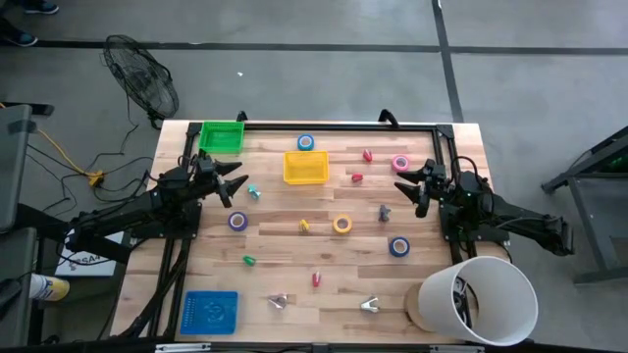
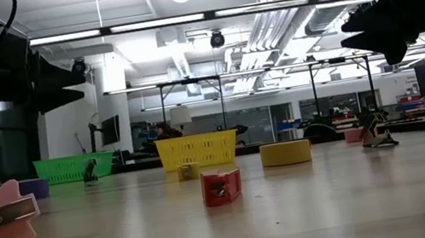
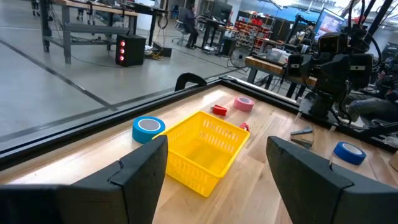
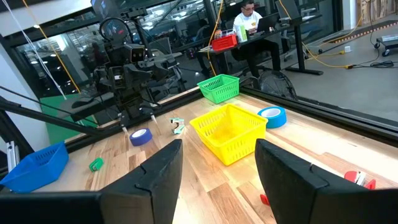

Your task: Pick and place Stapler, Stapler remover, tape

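The room is a wide workshop with a grey concrete floor (image 1: 324, 25) crossed by dark lines, bright strip lights and pipework overhead, and workbenches far behind. A black wire fan (image 1: 143, 76) lies on the floor at about 10 o'clock from the desk (image 1: 294, 284), a pale wooden butcher-block top with a black frame along its far edge. A white round bucket (image 1: 479, 299) sits at the 4 o'clock corner.

Three mesh plastic baskets stand on the wood: a green basket (image 1: 221, 135) at 11 o'clock, a yellow basket (image 1: 305, 167) near 12, a blue basket (image 1: 210, 312) at 7.

The tape rolls are small rings, well apart: a light blue roll (image 1: 306, 142) just beyond the yellow basket, a pink roll (image 1: 400, 163) at 2 o'clock, a yellow-orange roll (image 1: 341, 225) near the centre, a purple-blue roll (image 1: 237, 221) at 9, a blue roll (image 1: 398, 246) at 4.

The left end effector (image 1: 234, 181) hangs at 10 o'clock, fingers spread, holding nothing. The right end effector (image 1: 409, 188) hangs at 2 o'clock, fingers parted, empty.
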Robot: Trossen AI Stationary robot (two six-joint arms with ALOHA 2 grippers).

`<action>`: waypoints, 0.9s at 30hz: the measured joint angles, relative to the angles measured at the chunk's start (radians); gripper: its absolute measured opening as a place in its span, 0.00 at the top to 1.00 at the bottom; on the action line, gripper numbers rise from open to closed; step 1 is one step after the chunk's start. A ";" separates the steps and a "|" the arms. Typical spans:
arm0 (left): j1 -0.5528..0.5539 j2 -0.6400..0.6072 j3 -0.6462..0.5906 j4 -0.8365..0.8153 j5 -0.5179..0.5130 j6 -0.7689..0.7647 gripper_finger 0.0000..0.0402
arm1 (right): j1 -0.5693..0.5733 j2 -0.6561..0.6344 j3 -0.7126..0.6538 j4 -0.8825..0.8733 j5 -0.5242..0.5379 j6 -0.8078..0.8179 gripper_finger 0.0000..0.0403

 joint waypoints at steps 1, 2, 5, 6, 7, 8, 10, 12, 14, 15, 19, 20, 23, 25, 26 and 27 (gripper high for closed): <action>0.000 0.000 0.000 0.000 0.000 0.000 0.33 | 0.000 0.000 0.000 0.000 0.000 0.000 0.52; 0.000 0.000 0.000 0.000 0.000 0.000 0.33 | 0.000 0.000 0.000 0.000 0.000 0.000 0.52; 0.000 0.000 0.000 0.000 0.000 0.000 0.33 | 0.000 0.000 0.000 0.000 0.000 0.000 0.52; 0.000 0.000 0.000 0.000 0.000 0.000 0.33 | 0.000 0.000 0.000 0.000 0.000 0.000 0.52; 0.000 0.000 0.000 0.000 0.000 0.000 0.33 | 0.000 0.000 0.000 0.000 0.000 0.000 0.52; 0.000 0.000 0.000 0.000 0.000 0.000 0.33 | 0.000 0.000 0.000 0.000 0.000 0.000 0.52; 0.000 0.000 0.000 0.000 0.000 0.000 0.33 | 0.000 0.000 0.000 0.000 0.000 0.000 0.52; 0.000 0.000 0.000 0.000 0.000 0.000 0.33 | 0.000 0.000 0.000 0.000 0.002 -0.002 0.52; 0.000 0.000 0.000 0.000 0.000 0.000 0.33 | 0.000 0.000 0.000 0.000 0.006 -0.001 0.52; 0.000 0.000 0.000 0.000 0.000 0.000 0.33 | 0.000 0.000 0.000 0.000 0.006 0.001 0.52; 0.000 0.000 0.000 0.000 0.000 0.000 0.33 | 0.000 0.000 0.000 0.000 0.003 0.002 0.52; 0.000 0.000 0.000 0.000 0.000 0.000 0.33 | 0.000 0.000 0.000 0.002 -0.003 0.002 0.52; 0.000 0.000 0.000 0.000 0.000 0.000 0.33 | 0.000 0.000 0.000 0.005 -0.027 0.003 0.52; 0.000 0.000 0.000 0.000 0.000 0.000 0.33 | 0.000 0.000 -0.001 0.006 -0.024 0.017 0.52; 0.000 0.000 0.000 0.000 0.000 0.000 0.33 | 0.000 0.000 -0.001 0.007 -0.024 0.039 0.52; 0.000 0.000 0.000 0.000 0.000 0.000 0.33 | 0.000 0.000 -0.001 0.008 -0.019 0.063 0.52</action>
